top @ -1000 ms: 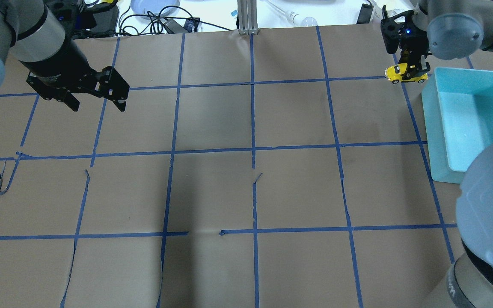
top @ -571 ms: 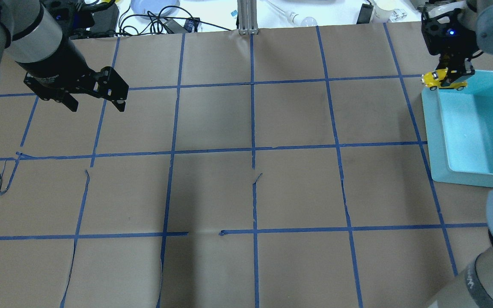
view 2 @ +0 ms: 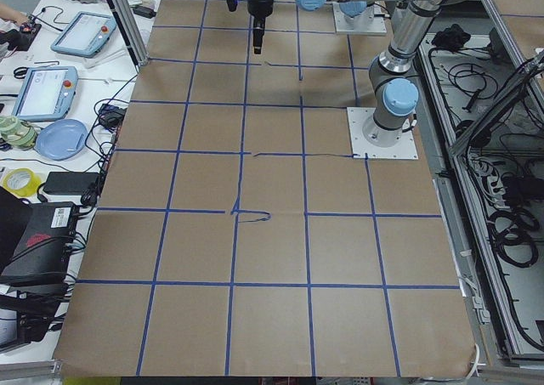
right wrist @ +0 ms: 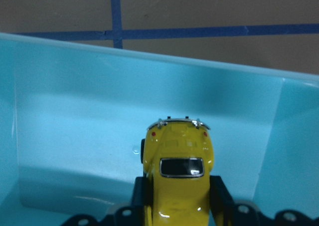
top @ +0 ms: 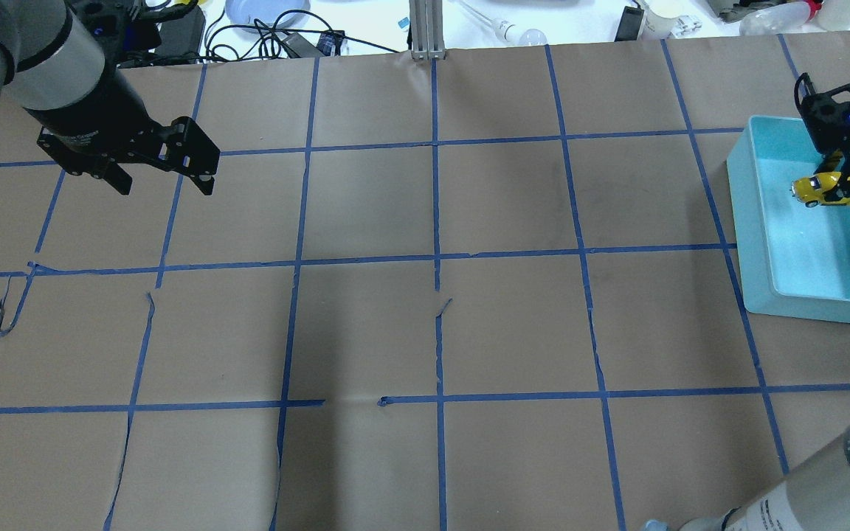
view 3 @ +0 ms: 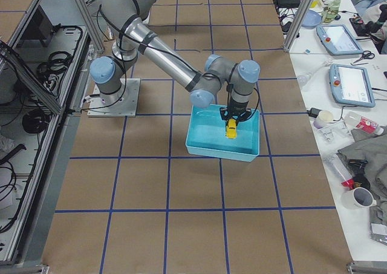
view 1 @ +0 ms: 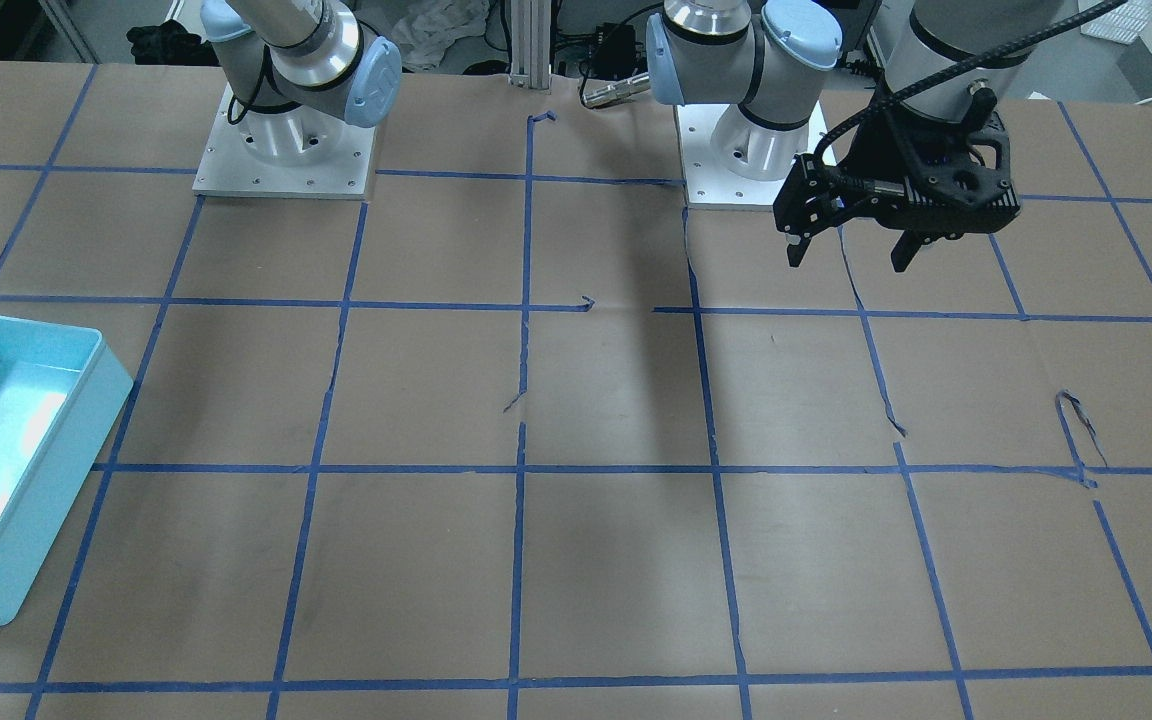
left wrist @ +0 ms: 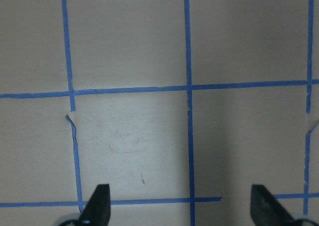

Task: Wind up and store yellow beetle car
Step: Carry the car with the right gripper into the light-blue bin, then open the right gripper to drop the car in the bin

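The yellow beetle car point(top: 827, 190) is at the right edge of the overhead view, pinched by its flanks between the fingers of the right hand point(top: 849, 189). It hangs within the outline of the teal bin point(top: 809, 306), over the bin's upper half. Whether its wheels touch the bin floor cannot be told. The bin stands on the brown, blue-taped worktop point(top: 432, 332). At upper left, the left hand point(top: 165, 184) hangs above the worktop with its fingers spread wide.

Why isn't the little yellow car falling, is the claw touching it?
Touching. The right wrist view shows the right gripper with its black fingers pressed against both sides of the yellow beetle car, over the blue bin.
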Motion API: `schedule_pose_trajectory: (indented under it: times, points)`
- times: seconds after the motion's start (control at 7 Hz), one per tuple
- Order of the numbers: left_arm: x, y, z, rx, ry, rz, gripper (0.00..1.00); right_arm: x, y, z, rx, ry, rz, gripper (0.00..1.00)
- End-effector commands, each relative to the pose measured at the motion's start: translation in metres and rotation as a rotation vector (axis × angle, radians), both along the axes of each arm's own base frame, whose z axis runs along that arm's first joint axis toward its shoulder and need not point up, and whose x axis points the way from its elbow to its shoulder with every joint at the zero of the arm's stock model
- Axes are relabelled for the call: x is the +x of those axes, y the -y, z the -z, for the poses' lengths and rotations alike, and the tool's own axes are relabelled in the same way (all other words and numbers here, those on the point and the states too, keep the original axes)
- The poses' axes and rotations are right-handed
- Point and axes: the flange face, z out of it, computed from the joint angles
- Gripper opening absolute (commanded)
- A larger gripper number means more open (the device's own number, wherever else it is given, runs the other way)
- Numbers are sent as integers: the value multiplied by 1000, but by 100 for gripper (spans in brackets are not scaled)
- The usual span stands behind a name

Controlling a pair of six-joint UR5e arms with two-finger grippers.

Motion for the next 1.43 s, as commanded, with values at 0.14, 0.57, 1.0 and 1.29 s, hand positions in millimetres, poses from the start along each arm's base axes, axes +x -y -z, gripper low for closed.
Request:
schedule_pose_trajectory:
  times: [0.14,0.57,1.0,1.29]
  points:
    - [-1,-2,0,7,0,0,100,-8,-19,55,17,15,-28,0]
    - [-1,-5,-1,17,-3,-2,100,-6,-15,25,-5,37,-14,100]
    - [-1,-5,-1,20,-3,0,100,15,-16,-109,-50,86,123,100]
    - [-1,-5,-1,20,-3,1,100,59,-53,-186,-67,116,324,100]
